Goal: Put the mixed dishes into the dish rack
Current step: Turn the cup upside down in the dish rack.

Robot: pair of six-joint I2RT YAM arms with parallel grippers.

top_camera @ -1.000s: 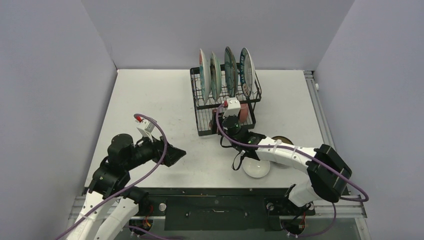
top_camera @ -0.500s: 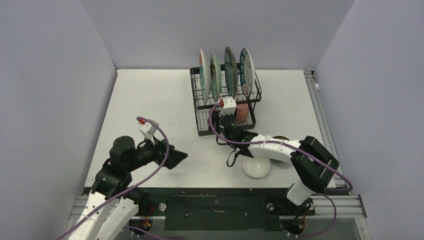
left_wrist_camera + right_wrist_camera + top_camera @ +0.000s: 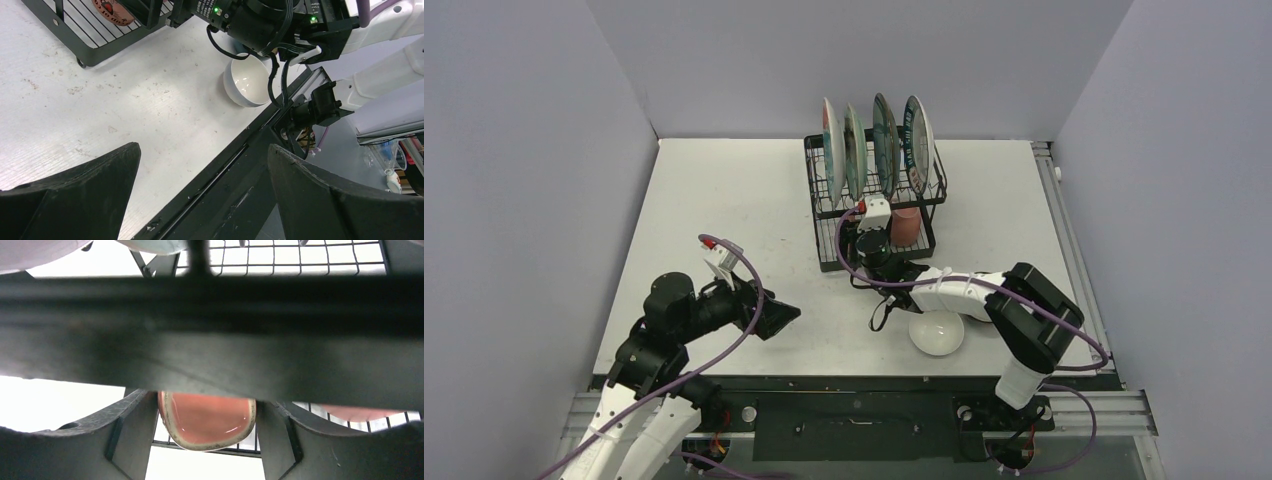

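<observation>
The black wire dish rack stands at the back centre with several plates upright in its top slots. My right gripper reaches into the lower tier. In the right wrist view it is shut on a pink mug, one finger against each side, just above the tray wires. A second pink mug sits in the tray to its right. A white bowl rests on the table near the front edge, also seen in the left wrist view. My left gripper hangs open and empty at front left.
The rack's top-tier bar crosses close over the right wrist view. The right arm stretches between the bowl and the rack. The table's black front rail lies under the left gripper. Grey walls close in both sides and the back.
My right arm has swung left and pushed deeper into the rack's lower tier with the mug. The left gripper has opened a little wider and edged right.
</observation>
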